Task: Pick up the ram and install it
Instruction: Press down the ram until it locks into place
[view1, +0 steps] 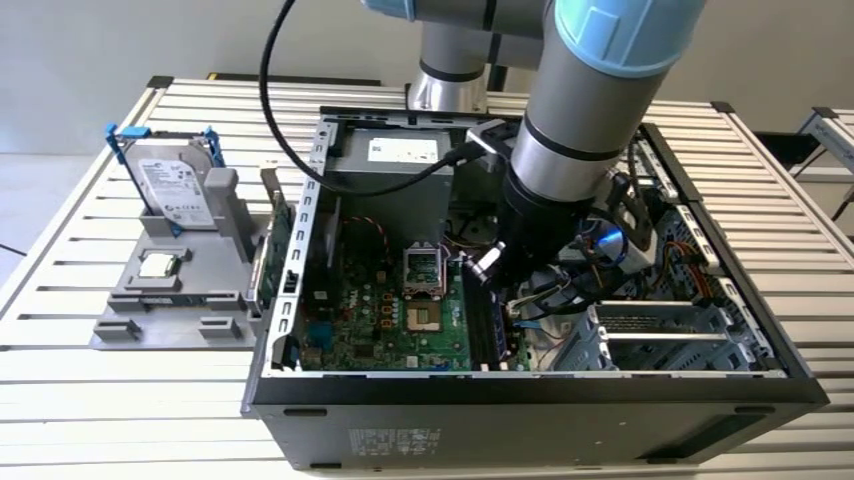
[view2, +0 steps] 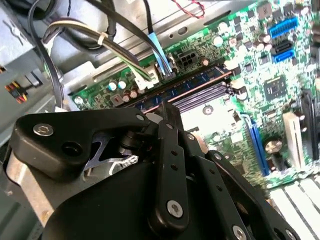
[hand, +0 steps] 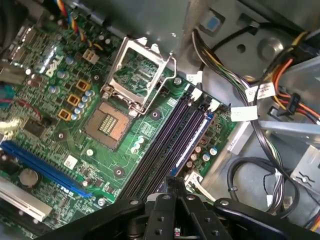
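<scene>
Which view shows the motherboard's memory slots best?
The first wrist view: the memory slots run long and close up, beside the open processor socket. The second wrist view shows them at a slant, farther off; the exterior view shows them small, by the arm.

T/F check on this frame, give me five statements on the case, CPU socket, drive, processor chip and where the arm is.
1. The computer case lies open on the slatted table. True.
2. The CPU socket holds a processor with its latch frame closed. False: the socket is empty and the frame is raised.
3. The hard drive stands in the grey holder outside the case. True.
4. The processor chip sits on the motherboard. False: it rests on the grey holder.
5. The gripper is over the memory slots. True.
</scene>
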